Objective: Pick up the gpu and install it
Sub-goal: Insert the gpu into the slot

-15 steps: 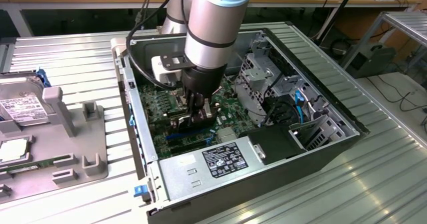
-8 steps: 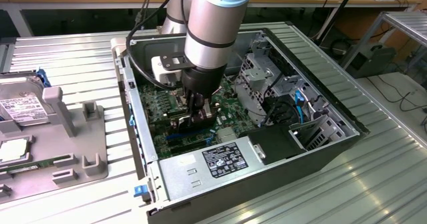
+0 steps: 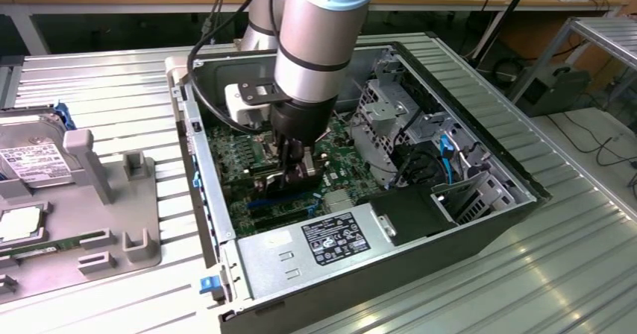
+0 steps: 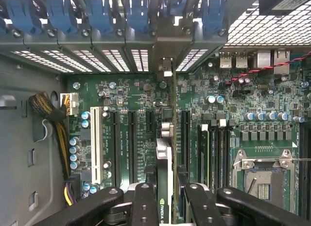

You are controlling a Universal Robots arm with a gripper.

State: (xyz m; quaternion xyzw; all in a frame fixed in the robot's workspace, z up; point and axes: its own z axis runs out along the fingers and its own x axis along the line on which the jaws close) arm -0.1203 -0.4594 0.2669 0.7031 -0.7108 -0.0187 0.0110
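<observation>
Card (image 4: 165, 187) edge-on is about all the wrist view gives of the gpu: a thin black strip with a small green logo near its lower end, running up between the gripper's fingers (image 4: 145, 206) toward the slot brackets at the back wall of the case. Its faces are hidden, and its far end merges with the metal bracket (image 4: 166, 68), so how deep it sits in a slot cannot be told. In the exterior view the arm (image 3: 313, 43) and its black wrist cover most of the card; only a dark shape under the gripper (image 3: 298, 171) shows, and the fingertips there are hard to separate from the board.

The arm comes in from 12 o'clock in the exterior view and points almost straight down into the open computer case (image 3: 497, 170), the gripper low over the green motherboard (image 3: 344, 151) near the case's middle. The gripper (image 4: 165, 206) is clamped on the card, one finger against each face, holding it upright on its edge over the long black slots (image 4: 132, 143).

At 9 o'clock in the exterior view, a grey tray (image 3: 110, 200) sits on the table (image 3: 557, 274), cut off by the frame; it carries a silver hard drive (image 3: 35, 159) with a white label and a narrow green memory stick (image 3: 60, 244).
</observation>
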